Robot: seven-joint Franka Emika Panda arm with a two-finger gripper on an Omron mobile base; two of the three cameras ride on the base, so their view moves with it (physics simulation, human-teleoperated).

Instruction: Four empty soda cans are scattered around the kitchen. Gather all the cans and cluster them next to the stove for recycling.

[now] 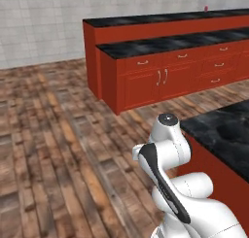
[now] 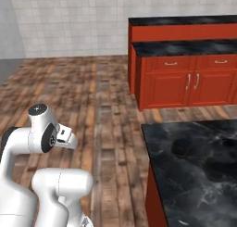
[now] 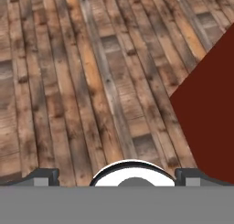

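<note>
Now, by label:
Gripper: jaws spread wide, nothing between them; dark fingertips far apart at the bottom corners of the hand view, aimed down at the floor.
Can: tiny red speck on the far upper counter, near its right end in the left base view; well apart from the arm; too small to tell upright or tipped.
Arm: folded low over the base, white with dark joints; rising lower right in the left base view, lower left in the right base view.
Floor: wood planks, brown and grey, running from the base to the tiled wall; seen close under the hand.
Far cabinets: red block in two steps, taller back tier and lower front tier, each with a black marbled top; drawers and doors with pale handles on the front.
Upper counter: black marbled strip along the taller tier, can on it.
Near counter: black marbled slab just right of the arm, red side panel beneath; same panel seen as a plain dark red wedge at the right of the hand view.
Wall: white tile behind the cabinets.
Gap: open floor between near counter and far cabinets.
</note>
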